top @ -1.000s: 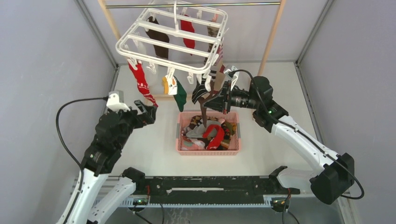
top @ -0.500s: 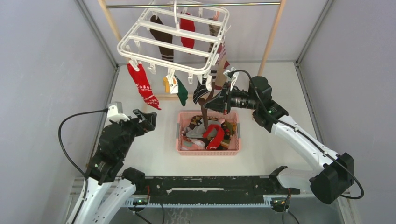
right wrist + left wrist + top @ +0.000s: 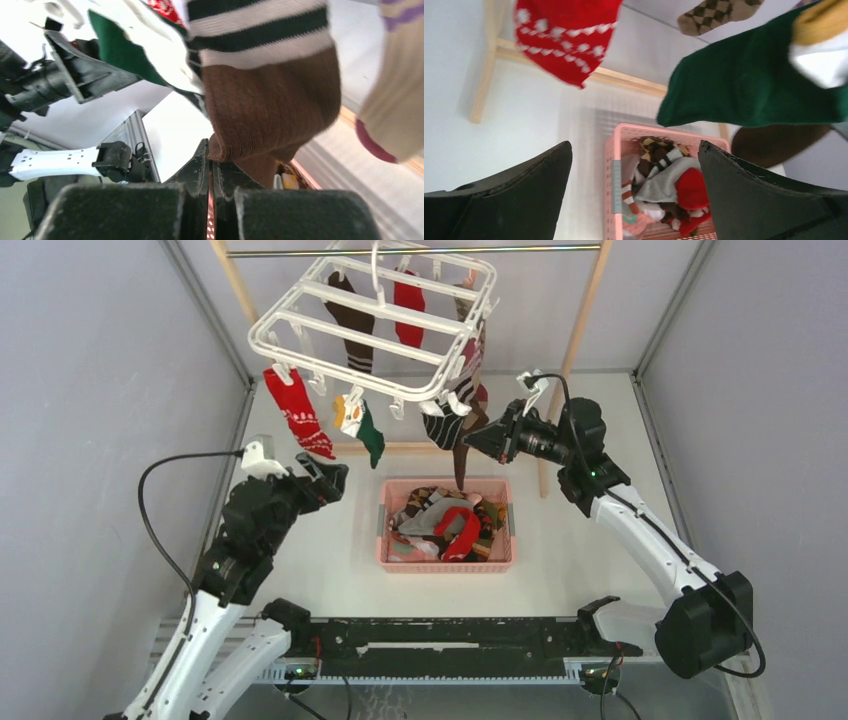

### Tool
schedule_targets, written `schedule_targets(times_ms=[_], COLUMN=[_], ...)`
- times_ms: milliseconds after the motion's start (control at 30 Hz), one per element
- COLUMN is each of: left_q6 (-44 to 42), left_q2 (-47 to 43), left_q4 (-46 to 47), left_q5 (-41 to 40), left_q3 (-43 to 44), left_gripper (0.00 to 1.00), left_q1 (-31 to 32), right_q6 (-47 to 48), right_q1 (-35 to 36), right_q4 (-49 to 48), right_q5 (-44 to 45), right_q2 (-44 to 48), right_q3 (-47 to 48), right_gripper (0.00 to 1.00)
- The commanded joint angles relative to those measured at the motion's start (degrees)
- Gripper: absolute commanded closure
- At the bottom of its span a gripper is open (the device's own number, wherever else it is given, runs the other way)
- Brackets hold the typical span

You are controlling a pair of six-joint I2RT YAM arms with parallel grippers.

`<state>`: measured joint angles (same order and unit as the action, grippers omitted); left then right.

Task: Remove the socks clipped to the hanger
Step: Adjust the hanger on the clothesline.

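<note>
One hanger point(image 3: 345, 375) hung tilted from the wooden rack point(image 3: 583, 310); roughly eight socks point(image 3: 355, 335) clipped beneath, bunched at the right and hard to count; one pink basket point(image 3: 383, 530) on the counter point(image 3: 330, 560) below, heaped with more. Left fingers point(image 3: 514, 200) spread wide, empty, under the red sock point(image 3: 295, 415) near the green one point(image 3: 372, 440); right fingers point(image 3: 197, 170) together, clamped on the brown sock point(image 3: 461, 460), a striped one point(image 3: 255, 30) crowding above.

The red sock point(image 3: 566, 35) is cropped at top, the green sock point(image 3: 744, 85) at right. A finger point(image 3: 764, 200) hides the basket's point(image 3: 610, 165) corner
</note>
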<state>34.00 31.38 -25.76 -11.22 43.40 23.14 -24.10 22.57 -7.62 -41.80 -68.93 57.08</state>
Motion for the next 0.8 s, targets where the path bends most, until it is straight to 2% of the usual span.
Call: schedule_targets(times_ms=[0, 333, 667, 767], left_q6=[-1.0, -2.5, -5.0, -5.2], left_q2=[6.4, 13.8, 15.8, 16.4], left_q4=[5.9, 5.7, 4.2, 4.4], left_q5=[6.1, -2.4, -18.7, -20.9], left_q3=[8.8, 18.2, 22.2, 23.6], left_gripper=[0.0, 0.0, 0.0, 0.0], left_q1=[1.0, 14.5, 31.6, 34.8], right_q6=[-4.6, -4.7, -2.0, -1.6], right_q1=[-3.0, -5.4, -5.3, -5.2], right_q4=[-6.3, -6.7, -1.1, -0.2], right_q5=[0.8, 1.2, 2.9, 3.0], right_q2=[1.2, 3.6, 9.2, 10.4], right_q3=[-2.4, -4.6, -5.0, -5.5], right_gripper=[1.0, 1.0, 1.0, 1.0])
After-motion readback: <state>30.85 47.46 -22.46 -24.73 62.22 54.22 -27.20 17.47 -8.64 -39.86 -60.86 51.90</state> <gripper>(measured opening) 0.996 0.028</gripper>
